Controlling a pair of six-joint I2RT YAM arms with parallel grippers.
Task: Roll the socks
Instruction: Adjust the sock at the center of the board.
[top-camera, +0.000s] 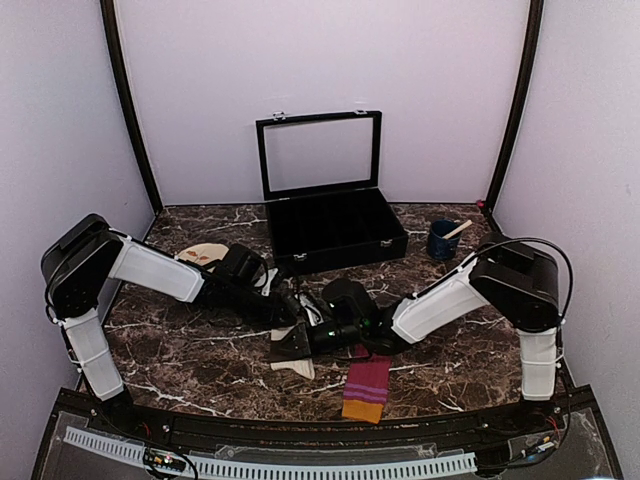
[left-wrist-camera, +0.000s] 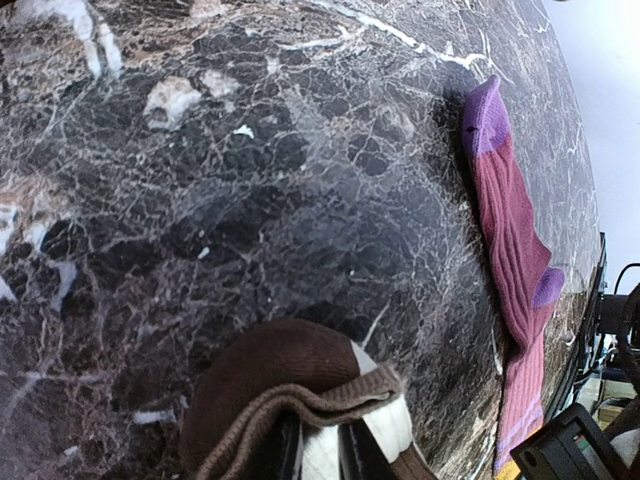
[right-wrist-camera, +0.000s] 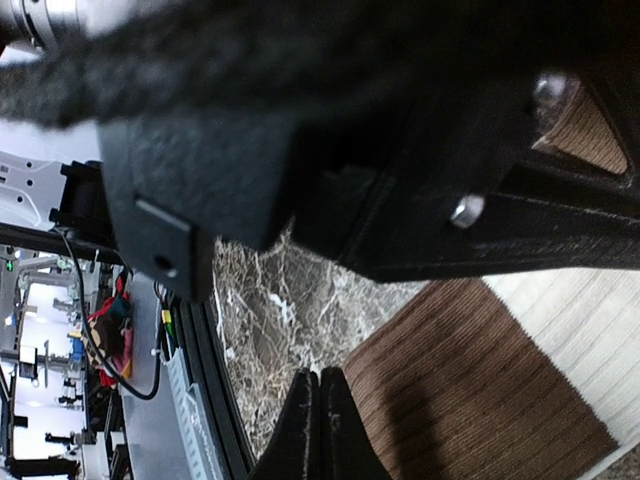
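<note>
The cream sock with brown bands (top-camera: 296, 365) lies at the table's middle front, under both grippers. My left gripper (left-wrist-camera: 322, 450) is closing on it: cream fabric sits between the two dark fingers, and the brown cuff (left-wrist-camera: 290, 370) folds over their tips. From above, the left gripper (top-camera: 290, 322) meets the right gripper (top-camera: 335, 335) over this sock. My right gripper (right-wrist-camera: 320, 380) is shut with nothing in it, its tips on the marble beside a brown band (right-wrist-camera: 470, 380). The magenta-purple sock (top-camera: 366, 390) lies flat to the right (left-wrist-camera: 510, 250), orange cuff toward the front edge.
An open black case (top-camera: 335, 225) stands at the back centre. At the back right is a blue cup (top-camera: 443, 240) with a stick in it. A round beige patterned disc (top-camera: 205, 255) lies behind the left arm. The perforated rail (top-camera: 270, 465) runs along the front edge.
</note>
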